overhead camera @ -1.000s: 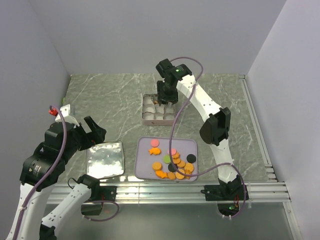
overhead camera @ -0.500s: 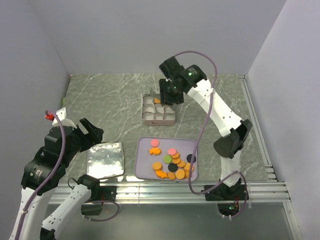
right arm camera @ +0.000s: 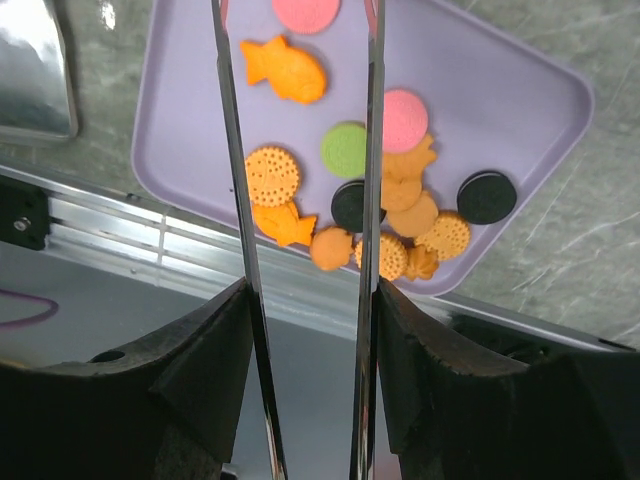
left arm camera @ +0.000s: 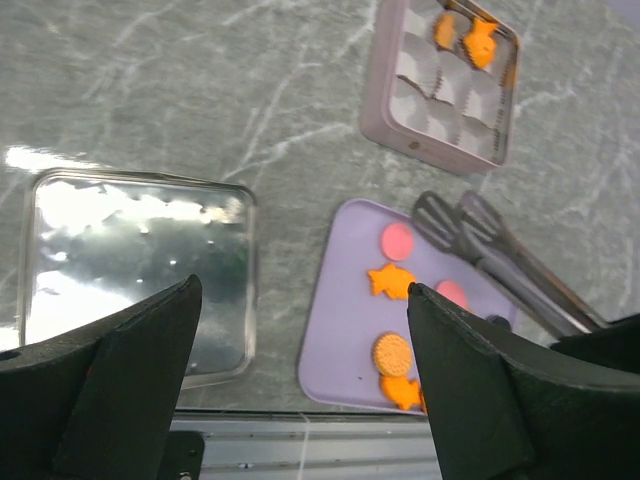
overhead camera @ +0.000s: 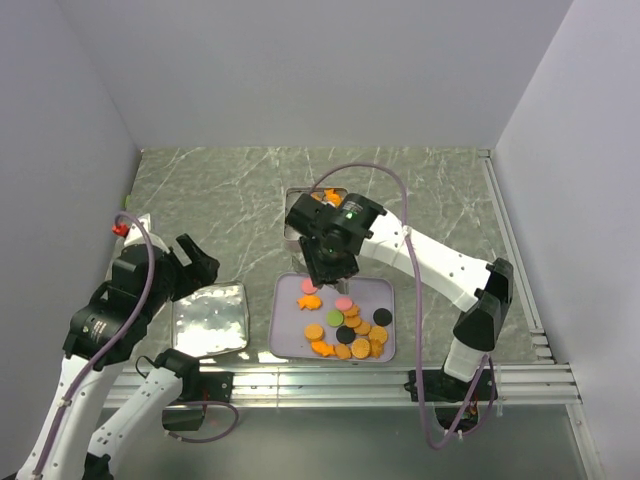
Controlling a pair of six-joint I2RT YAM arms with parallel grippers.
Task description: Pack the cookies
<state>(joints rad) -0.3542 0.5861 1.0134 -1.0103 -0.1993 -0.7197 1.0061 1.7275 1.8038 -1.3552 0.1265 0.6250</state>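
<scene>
The cookies [overhead camera: 347,326] lie on a lilac tray [overhead camera: 288,340]: orange rounds and fish, with pink, green and black rounds [right arm camera: 345,150]. Two orange cookies [left arm camera: 466,38] sit in the far paper cups of the square tin [left arm camera: 440,90]. My right gripper [overhead camera: 325,262] hangs over the tray's far left part, shut on metal tongs [right arm camera: 240,200]. The tong blades [left arm camera: 485,250] stand apart with nothing between them, their tips near a pink round. My left gripper [left arm camera: 300,300] is open and empty, above the far edge of the metal lid.
A shiny square metal lid [overhead camera: 210,318] lies left of the tray. An aluminium rail [overhead camera: 330,380] runs along the table's near edge. Grey walls close the left, back and right sides.
The right arm has swung the tongs from over the tin back toward me, to above the tray. The left arm has shifted slightly toward the right.
</scene>
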